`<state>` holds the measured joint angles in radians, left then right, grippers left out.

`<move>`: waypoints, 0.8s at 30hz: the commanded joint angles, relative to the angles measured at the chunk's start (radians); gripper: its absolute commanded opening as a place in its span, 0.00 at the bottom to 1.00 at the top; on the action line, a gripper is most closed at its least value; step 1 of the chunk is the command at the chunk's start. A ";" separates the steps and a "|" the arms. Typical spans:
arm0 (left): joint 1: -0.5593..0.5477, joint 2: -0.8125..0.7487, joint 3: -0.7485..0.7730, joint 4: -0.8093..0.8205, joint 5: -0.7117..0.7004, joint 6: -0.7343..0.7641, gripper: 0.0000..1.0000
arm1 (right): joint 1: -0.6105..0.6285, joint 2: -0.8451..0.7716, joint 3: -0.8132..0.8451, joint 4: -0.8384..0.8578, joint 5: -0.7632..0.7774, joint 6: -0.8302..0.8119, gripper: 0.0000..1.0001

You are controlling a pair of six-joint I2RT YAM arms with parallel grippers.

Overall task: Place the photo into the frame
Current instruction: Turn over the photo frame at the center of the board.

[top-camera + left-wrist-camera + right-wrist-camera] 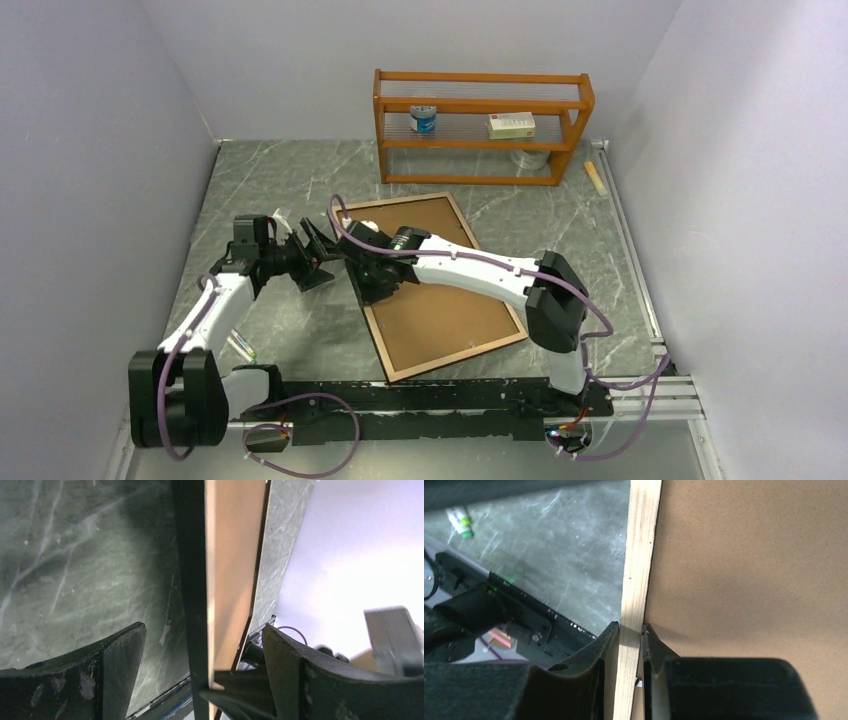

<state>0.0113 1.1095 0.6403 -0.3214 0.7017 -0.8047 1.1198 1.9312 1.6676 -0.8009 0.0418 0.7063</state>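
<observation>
The frame (636, 570) lies back-up and angled on the desk (280, 180), with its light wood rail and the brown backing sheet (749, 570) turned upward. The photo is not seen in any view, and whether it sits under the backing sheet cannot be told. The frame's left rail is pinched between the right fingers (604, 645), one on its outer side and one on its inner side. The left fingers (120, 650) are spread wide, with the same rail seen edge-on between them and nothing gripped.

The pinch is judged narrow for so long and thin a rail, so the frame could swivel or slip out if it is lifted or dragged from there. A further tilt could let the backing sheet slide loose, and the photo with it if it is inside. If the left fingers are closed off-line, the rail could be pushed sideways against the right grip.

In the top view, much of the left rail is covered by both arms. That edge is raised off the desk.
</observation>
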 commanded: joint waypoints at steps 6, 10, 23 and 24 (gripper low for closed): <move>-0.002 0.165 0.055 0.170 0.015 -0.022 0.86 | 0.002 -0.150 0.010 0.073 -0.197 -0.148 0.07; -0.001 0.191 0.095 0.185 0.016 -0.033 0.80 | 0.002 -0.160 0.010 0.033 -0.235 -0.195 0.07; -0.002 0.171 0.108 0.102 -0.124 -0.130 0.03 | 0.009 -0.149 0.092 -0.109 -0.199 -0.272 0.13; -0.002 0.167 0.123 0.078 -0.126 -0.132 0.03 | 0.016 -0.146 0.106 -0.121 -0.173 -0.279 0.18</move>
<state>0.0105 1.3041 0.7193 -0.1741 0.6472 -0.9482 1.1210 1.8290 1.6703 -0.8562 -0.1684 0.4927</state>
